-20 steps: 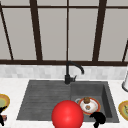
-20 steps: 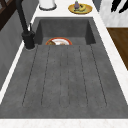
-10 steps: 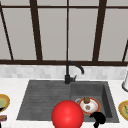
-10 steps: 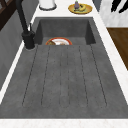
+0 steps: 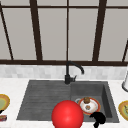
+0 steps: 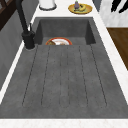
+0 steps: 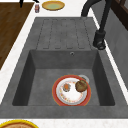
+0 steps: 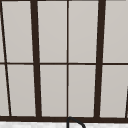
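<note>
A large red ball (image 5: 67,115) shows at the front edge of the sink (image 5: 37,100). My right hand (image 5: 98,117) hangs just right of the ball, in front of the basin; in the left side view it (image 6: 118,6) is over the floor beyond the counter, fingers bent and curling downward. In the basin lies a red-rimmed white plate (image 5: 93,107) (image 6: 58,41) (image 7: 72,96) with a brown lump (image 5: 86,100) (image 7: 81,85) on it. My left hand (image 5: 1,111) (image 7: 21,3) peeks in at the far left by a small red can (image 5: 3,118) (image 7: 37,8).
A black faucet (image 5: 68,75) (image 6: 27,35) (image 7: 100,37) stands behind the sink. A green-yellow plate (image 5: 3,101) (image 7: 53,5) sits on the left counter, and a yellow plate (image 5: 123,108) (image 6: 80,8) and a white vessel (image 5: 125,83) (image 6: 47,3) on the right. A ribbed drainboard (image 6: 65,75) fills the sink's left half.
</note>
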Tool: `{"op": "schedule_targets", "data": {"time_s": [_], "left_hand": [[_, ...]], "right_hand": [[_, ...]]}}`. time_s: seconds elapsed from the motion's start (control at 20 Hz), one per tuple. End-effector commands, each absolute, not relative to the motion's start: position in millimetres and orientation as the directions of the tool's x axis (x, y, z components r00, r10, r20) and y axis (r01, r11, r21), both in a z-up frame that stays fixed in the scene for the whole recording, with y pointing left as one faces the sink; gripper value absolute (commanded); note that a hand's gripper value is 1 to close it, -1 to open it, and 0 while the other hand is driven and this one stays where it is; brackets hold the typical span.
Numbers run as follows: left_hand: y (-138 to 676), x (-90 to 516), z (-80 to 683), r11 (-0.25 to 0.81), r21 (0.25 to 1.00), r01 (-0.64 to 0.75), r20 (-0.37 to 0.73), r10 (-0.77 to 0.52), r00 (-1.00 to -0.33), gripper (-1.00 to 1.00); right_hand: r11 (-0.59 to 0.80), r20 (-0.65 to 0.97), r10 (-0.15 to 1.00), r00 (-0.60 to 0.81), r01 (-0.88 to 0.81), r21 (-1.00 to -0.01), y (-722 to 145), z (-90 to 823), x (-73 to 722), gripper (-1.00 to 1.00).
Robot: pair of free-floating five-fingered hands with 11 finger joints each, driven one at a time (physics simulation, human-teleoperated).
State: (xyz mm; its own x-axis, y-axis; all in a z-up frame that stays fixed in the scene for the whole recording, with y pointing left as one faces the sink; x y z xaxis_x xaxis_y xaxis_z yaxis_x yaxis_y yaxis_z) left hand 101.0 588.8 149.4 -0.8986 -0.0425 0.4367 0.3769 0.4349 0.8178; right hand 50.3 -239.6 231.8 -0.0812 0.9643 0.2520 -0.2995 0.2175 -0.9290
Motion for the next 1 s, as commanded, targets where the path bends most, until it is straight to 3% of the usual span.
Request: {"op": "schedule_targets", "data": {"time_s": [0.0, 0.5, 0.95], "left_hand": [[582, 89, 149, 0.362, 0.823, 0.437, 0.469, 0.001, -0.883, -1.0], [586, 90, 147, 0.271, 0.802, 0.532, 0.565, -0.057, -0.823, -1.0], [574, 92, 157, 0.28, 0.746, 0.604, 0.645, -0.076, -0.761, -1.0]], "right_hand": [[0.218, 0.252, 0.964, -0.081, -0.3, -0.929, -240, 232, 50, 0.0], [0.218, 0.252, 0.964, -0.081, -0.3, -0.929, -240, 232, 50, 0.0], [0.218, 0.252, 0.964, -0.081, -0.3, -0.929, -240, 232, 50, 0.0]]}}
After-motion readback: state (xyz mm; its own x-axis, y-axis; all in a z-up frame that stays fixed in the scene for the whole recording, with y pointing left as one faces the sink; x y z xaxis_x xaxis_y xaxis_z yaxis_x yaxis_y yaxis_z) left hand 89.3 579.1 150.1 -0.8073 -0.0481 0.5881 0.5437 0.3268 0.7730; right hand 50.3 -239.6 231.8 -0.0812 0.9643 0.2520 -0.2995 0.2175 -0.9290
